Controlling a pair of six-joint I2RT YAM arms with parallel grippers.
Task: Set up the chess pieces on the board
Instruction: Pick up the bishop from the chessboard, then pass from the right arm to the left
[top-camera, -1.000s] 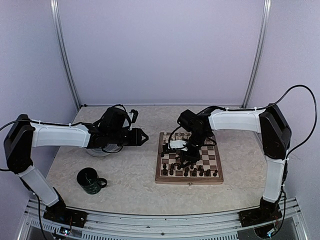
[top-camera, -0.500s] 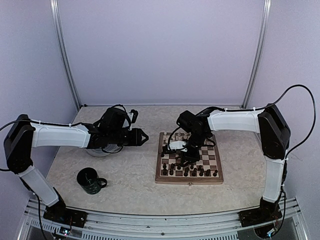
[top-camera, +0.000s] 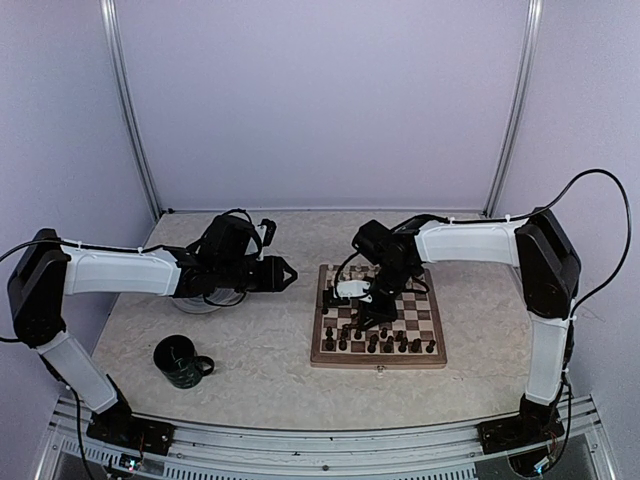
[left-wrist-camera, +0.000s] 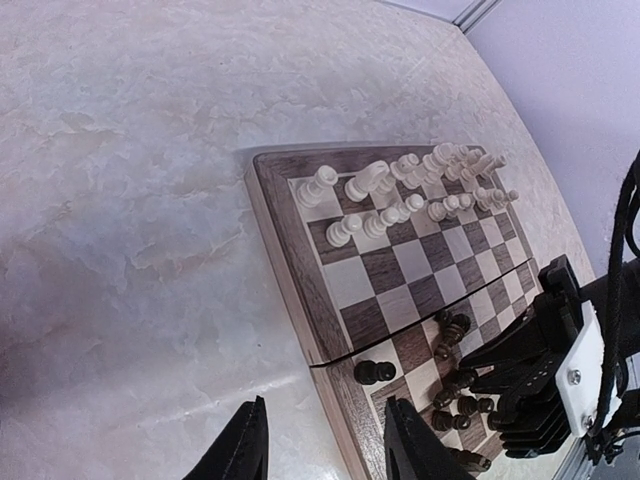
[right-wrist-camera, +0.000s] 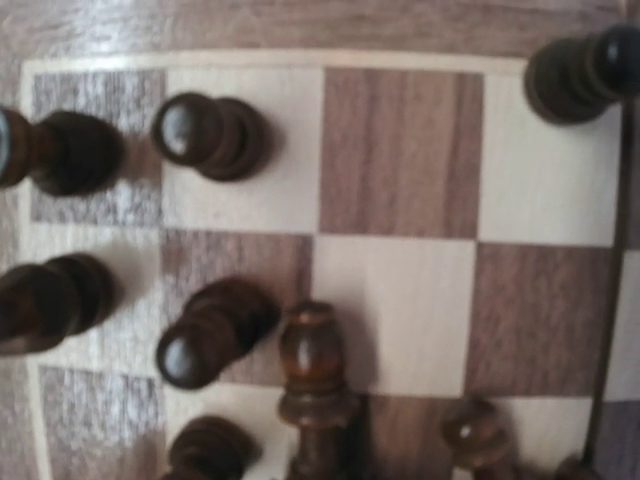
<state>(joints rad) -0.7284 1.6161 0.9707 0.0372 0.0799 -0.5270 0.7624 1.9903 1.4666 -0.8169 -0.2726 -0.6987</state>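
The board (top-camera: 378, 362) lies right of centre, and the left wrist view shows its rim (left-wrist-camera: 290, 260) too. Pale chess pieces (left-wrist-camera: 400, 195) stand in its two far rows. Dark pieces (top-camera: 385, 343) crowd the near rows. My right gripper (top-camera: 372, 305) is low over the dark pieces. In its wrist view a tall dark piece (right-wrist-camera: 312, 360) rises from the bottom centre, and the fingers are out of frame. My left gripper (top-camera: 283, 273) hovers left of the board, open and empty (left-wrist-camera: 325, 445).
A dark green mug (top-camera: 182, 361) stands near the front left. A grey plate (top-camera: 205, 300) lies partly under the left arm. The right arm (top-camera: 470, 240) reaches over the board's far side. Walls close the back and both sides.
The right gripper has edged slightly left and lower among the dark pieces. The left arm has not moved.
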